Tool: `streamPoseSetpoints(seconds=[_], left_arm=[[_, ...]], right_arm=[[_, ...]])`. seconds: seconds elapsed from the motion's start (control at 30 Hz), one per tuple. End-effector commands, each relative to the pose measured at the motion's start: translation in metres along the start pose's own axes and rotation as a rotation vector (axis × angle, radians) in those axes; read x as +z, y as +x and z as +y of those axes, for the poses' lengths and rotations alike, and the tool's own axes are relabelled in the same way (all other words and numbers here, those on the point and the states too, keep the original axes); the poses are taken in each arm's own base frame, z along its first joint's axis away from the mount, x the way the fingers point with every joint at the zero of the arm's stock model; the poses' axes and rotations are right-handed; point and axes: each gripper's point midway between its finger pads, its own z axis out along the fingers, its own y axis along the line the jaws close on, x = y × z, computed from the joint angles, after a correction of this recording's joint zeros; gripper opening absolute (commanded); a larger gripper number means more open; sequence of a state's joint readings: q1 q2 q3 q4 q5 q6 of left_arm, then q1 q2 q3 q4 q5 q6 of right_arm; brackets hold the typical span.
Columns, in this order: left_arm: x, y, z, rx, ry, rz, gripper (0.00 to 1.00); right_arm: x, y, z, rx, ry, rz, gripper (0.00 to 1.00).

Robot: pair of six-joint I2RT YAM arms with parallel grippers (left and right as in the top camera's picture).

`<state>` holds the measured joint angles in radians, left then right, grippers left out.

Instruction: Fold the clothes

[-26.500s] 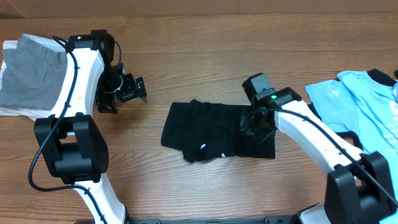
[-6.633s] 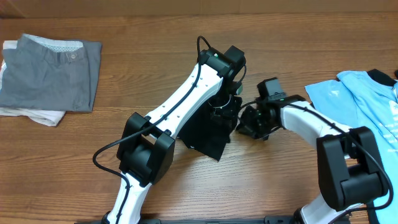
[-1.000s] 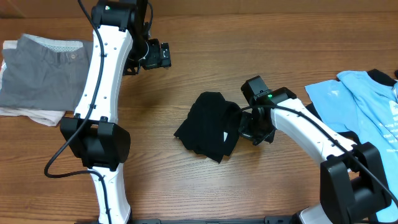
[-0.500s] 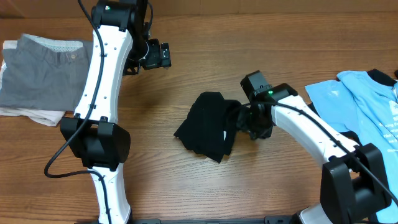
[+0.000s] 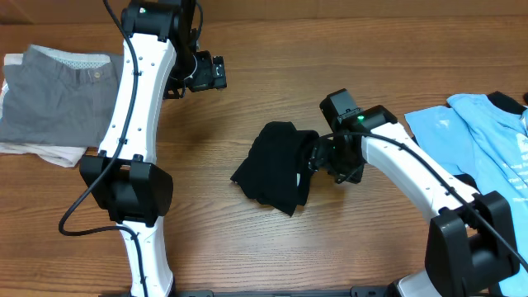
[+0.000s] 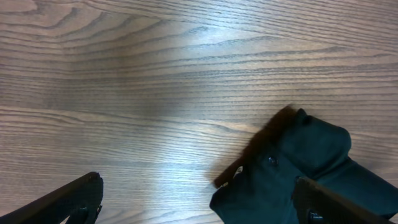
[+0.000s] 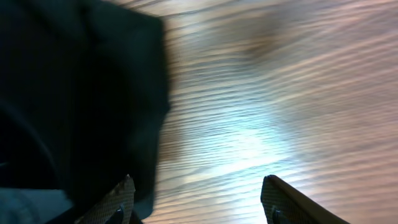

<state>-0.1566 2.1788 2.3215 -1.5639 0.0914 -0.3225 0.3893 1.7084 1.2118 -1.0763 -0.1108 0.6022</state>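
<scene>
Your wood-grain table [image 5: 272, 247] has the black shirt [image 5: 276, 165] bunched mid-surface; right gripper [image 7: 199, 186] jaws apart beside it, left gripper [image 6: 199, 196] spread wide.

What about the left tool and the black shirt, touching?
Apart. Overhead shows bare table between the left tool and the black shirt.
</scene>
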Motion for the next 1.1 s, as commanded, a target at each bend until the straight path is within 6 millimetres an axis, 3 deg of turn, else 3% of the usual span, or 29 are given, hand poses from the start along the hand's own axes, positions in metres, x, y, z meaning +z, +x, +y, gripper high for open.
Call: streamPoseSetpoints(seconds=[0.0,0.2,0.33,0.4,0.63,0.87,0.93,1.07], left_arm=[[0.008,-0.001,0.003,0.01,-0.027,0.009,1.0],[0.01,-0.003,0.003,0.01,-0.027,0.009,1.0],[0.012,-0.003,0.003,0.009,-0.025,0.011,1.0],[0.013,-0.004,0.002,0.01,-0.024,0.007,1.0],[0.014,-0.004,0.003,0.01,-0.024,0.008,1.0],[0.014,-0.004,0.003,0.01,-0.025,0.009,1.0],[0.014,-0.004,0.003,0.01,-0.025,0.009,1.0],[0.014,-0.004,0.003,0.01,-0.025,0.01,1.0]], right_arm=[[-0.016,-0.017,-0.017,0.05,0.033,-0.05,0.7],[-0.044,-0.035,-0.015,0.077,-0.024,-0.11,0.7],[-0.052,-0.031,0.029,-0.108,-0.25,-0.068,0.72],[-0.052,-0.027,0.04,-0.141,-0.307,-0.045,0.73],[-0.014,-0.016,0.041,-0.126,-0.28,0.033,0.7],[0.001,-0.016,0.052,-0.139,-0.302,0.062,0.63],[0.006,-0.016,0.05,-0.141,-0.278,0.06,0.56],[0.012,-0.024,0.035,-0.099,-0.187,0.025,0.29]])
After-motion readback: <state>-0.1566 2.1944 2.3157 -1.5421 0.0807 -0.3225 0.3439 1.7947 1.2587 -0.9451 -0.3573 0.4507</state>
